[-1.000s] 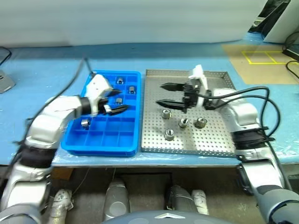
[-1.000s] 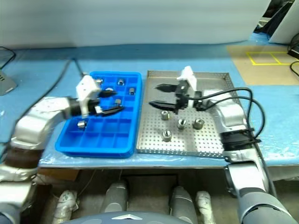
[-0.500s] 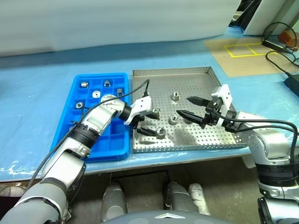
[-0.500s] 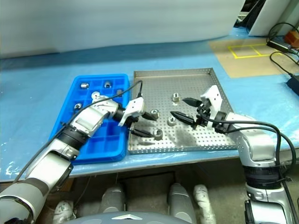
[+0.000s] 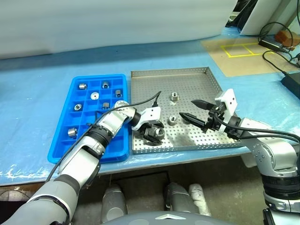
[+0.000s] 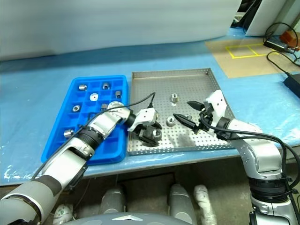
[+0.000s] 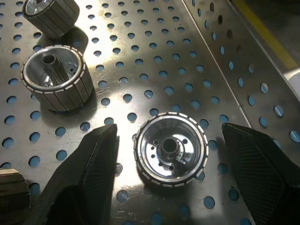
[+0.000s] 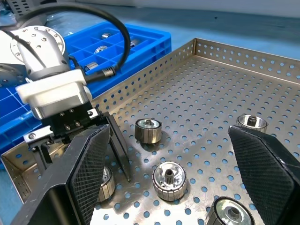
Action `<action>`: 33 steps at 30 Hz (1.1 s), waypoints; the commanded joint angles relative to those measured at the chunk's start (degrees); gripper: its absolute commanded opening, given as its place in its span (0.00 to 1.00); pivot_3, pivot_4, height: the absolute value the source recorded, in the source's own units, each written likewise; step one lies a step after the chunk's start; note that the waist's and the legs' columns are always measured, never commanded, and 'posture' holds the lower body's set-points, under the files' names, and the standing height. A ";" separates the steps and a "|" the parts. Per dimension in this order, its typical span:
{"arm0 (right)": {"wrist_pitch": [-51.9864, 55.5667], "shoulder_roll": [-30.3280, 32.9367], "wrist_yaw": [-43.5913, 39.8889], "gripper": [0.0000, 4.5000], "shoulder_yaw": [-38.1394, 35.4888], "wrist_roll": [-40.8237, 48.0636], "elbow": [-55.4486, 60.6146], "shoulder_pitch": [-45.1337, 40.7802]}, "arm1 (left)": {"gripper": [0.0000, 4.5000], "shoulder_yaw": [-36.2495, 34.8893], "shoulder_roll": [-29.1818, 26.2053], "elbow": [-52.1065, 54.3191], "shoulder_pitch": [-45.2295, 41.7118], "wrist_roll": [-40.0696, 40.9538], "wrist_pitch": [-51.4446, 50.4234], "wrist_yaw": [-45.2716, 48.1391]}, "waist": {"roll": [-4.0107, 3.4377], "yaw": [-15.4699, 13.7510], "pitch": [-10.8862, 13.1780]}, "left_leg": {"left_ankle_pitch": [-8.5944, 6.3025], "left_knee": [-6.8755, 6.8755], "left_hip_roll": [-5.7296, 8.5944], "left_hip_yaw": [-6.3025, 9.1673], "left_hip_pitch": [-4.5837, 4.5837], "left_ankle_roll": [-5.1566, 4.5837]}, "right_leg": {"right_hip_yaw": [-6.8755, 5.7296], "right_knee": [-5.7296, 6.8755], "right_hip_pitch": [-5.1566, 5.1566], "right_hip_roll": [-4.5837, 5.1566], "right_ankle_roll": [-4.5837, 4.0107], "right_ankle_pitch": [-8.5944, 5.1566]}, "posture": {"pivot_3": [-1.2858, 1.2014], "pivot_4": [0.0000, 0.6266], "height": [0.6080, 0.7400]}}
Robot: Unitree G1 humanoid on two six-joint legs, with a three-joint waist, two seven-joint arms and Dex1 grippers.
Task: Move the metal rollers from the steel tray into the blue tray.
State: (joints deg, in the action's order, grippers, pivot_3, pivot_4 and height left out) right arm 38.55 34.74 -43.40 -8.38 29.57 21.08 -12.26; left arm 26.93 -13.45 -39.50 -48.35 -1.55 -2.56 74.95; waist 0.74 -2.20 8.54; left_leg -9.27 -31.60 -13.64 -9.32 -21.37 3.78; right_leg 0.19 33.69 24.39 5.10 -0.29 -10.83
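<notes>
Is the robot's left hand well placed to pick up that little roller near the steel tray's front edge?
Probably yes: the left gripper is open, its fingers either side of the roller, nothing between.

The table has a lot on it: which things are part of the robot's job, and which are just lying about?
Part of the job:
- metal rollers, some in each tray
- steel tray
- blue tray
- left gripper, open around a roller
- right gripper, open above the steel tray

Just lying about:
- blue table cover
- yellow tape marking
- cables at the far right
</notes>
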 commanded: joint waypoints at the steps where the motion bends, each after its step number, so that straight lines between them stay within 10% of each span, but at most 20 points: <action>1: -0.40 0.44 0.69 0.96 -0.17 0.66 2.13 -0.49 | 0.84 -0.44 0.41 1.12 1.09 -0.07 -2.45 0.33 | 0.00 -0.04 0.00 | 0.00 0.00 0.01 -0.01 0.03 0.00 | 0.01 0.00 -0.03 0.01 0.00 0.00 | 0.41 0.24 1.00; 14: -2.87 -0.79 -2.57 0.96 4.42 0.13 -5.48 -6.27 | 0.39 -6.46 3.28 2.78 0.75 1.86 -5.01 -8.54 | -0.04 -0.37 0.03 | -0.02 0.05 0.01 -0.04 0.04 -0.02 | -0.03 -0.07 -0.06 0.03 0.00 -0.01 | 0.46 0.24 1.00; 33: -10.52 -7.55 -16.13 0.96 14.98 -2.54 -22.37 -23.72 | 0.39 -24.17 -9.99 49.02 15.88 18.97 -32.09 -17.30 | -0.17 -1.96 0.15 | 0.08 0.35 -0.09 -0.03 -0.44 0.12 | -0.18 -0.03 0.64 0.01 -0.03 -0.02 | 0.56 0.24 1.00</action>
State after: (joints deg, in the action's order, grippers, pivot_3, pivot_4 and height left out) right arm 29.79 28.11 -58.32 6.63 26.73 -0.89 -33.91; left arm 6.81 -21.68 3.81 -33.91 15.50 -33.35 59.63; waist 0.57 -4.16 8.69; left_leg -9.18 -31.25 -13.73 -9.34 -21.86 3.91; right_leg -0.02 33.67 25.05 5.11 -0.33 -10.85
